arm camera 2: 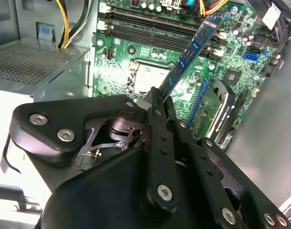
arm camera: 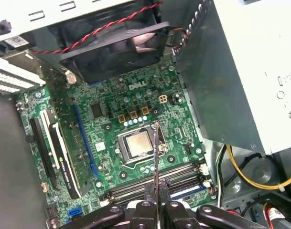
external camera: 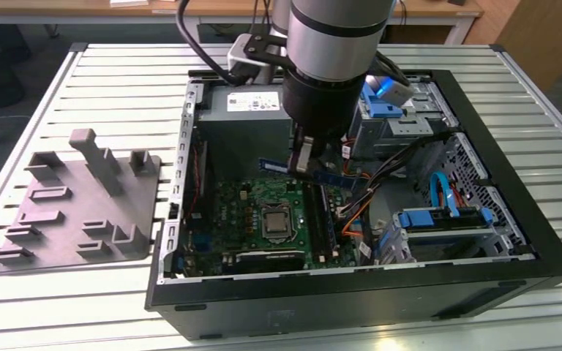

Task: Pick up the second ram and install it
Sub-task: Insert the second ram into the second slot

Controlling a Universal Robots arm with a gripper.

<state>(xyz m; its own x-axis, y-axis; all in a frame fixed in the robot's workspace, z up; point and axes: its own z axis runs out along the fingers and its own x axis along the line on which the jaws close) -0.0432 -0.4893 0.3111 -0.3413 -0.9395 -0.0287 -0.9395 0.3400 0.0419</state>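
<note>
My gripper point(external camera: 303, 162) hangs inside the open computer case point(external camera: 515, 219), shut on the second ram point(external camera: 312, 172), a thin blue-green stick with black chips. In the second wrist view the ram point(arm camera 2: 190, 52) juts out from the gripper point(arm camera 2: 158, 99) and slants over the motherboard point(arm camera 2: 231, 57) towards the long black memory slots point(arm camera 2: 145, 24). In the first wrist view the ram point(arm camera: 156, 148) is seen edge-on as a thin line rising from the gripper point(arm camera: 157, 190), above the slots point(arm camera: 150, 183) and next to the processor socket point(arm camera: 137, 143). The stick is held above the board, apart from the slots.
A grey moulded fixture tray point(external camera: 76, 205) lies on the slatted table at the exterior view's left. Inside the case are the power supply point(external camera: 246, 110), a fan point(arm camera: 112, 43), a graphics card point(arm camera: 64, 157), blue drive bays point(external camera: 437, 219) and loose cables point(external camera: 379, 183) beside the arm.
</note>
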